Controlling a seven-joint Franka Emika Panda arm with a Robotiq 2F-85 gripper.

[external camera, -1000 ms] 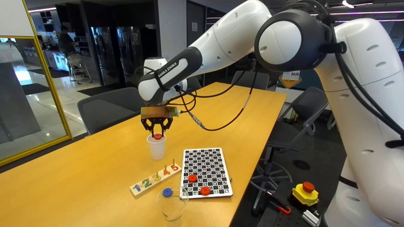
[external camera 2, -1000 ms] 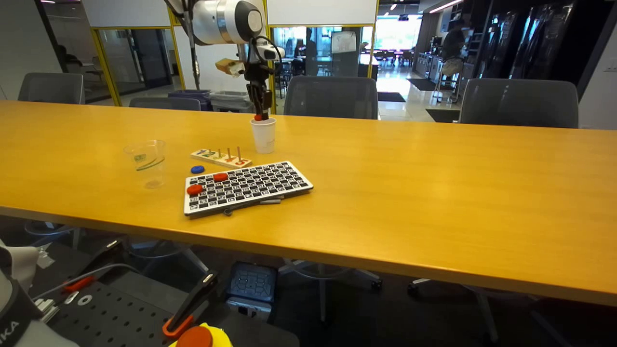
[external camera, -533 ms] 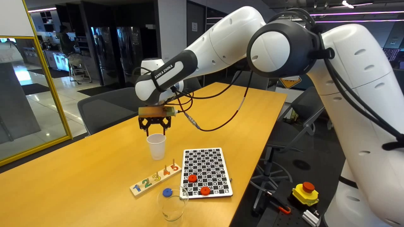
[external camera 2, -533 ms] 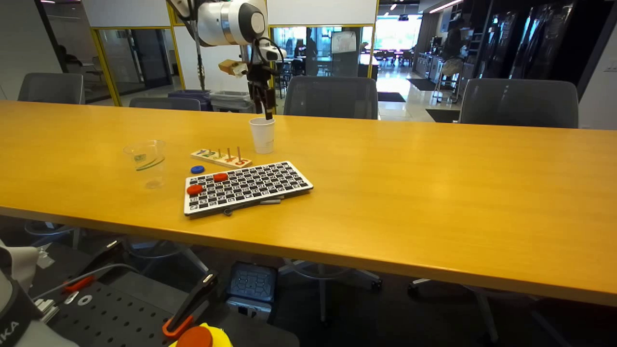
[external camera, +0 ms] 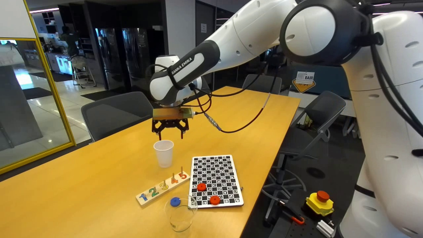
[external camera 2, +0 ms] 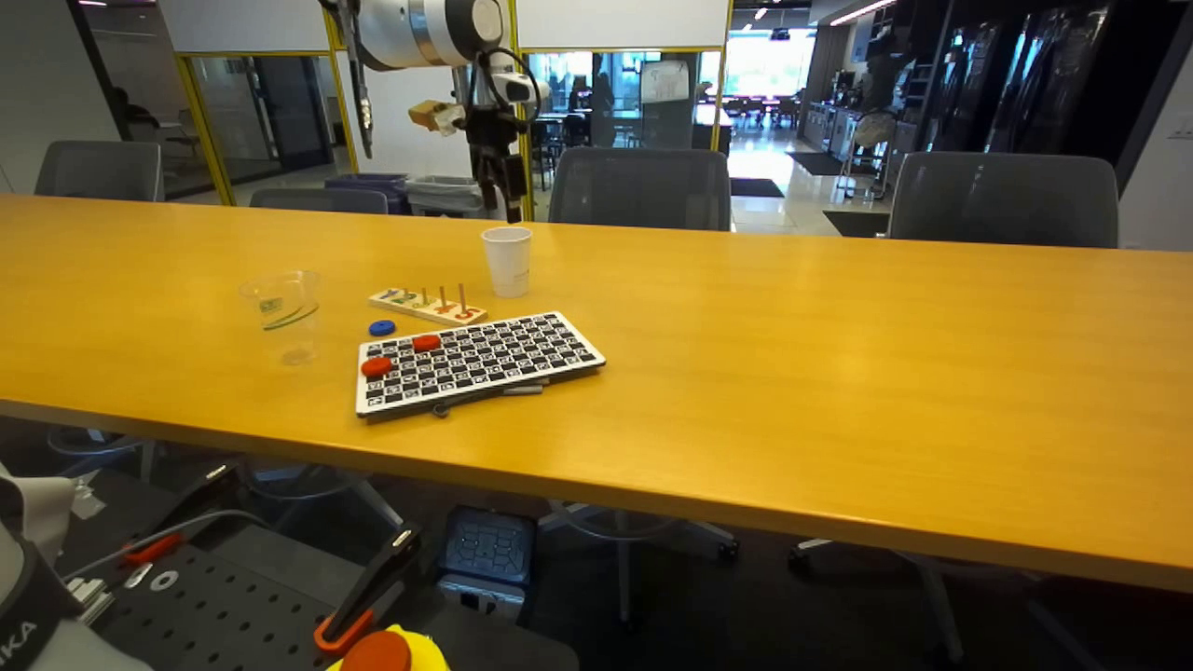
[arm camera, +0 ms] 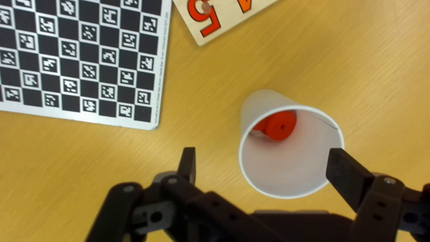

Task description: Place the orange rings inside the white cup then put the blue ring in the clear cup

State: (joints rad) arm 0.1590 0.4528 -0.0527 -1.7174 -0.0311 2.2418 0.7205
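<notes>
Several flat, round orange rings (arm camera: 278, 125)

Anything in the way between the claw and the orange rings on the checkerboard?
Only low down: the white cup below the claw, then the peg strip, its 5 end roughly in line with the nearer ring. Crossing high should probably clear both.

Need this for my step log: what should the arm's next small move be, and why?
I'd likely swing the jaws over toward the checkered board. Two orange rings lie there, while the jaws stand open and empty near the white cup; the wrist view shows at least one other orange ring inside it.
</notes>
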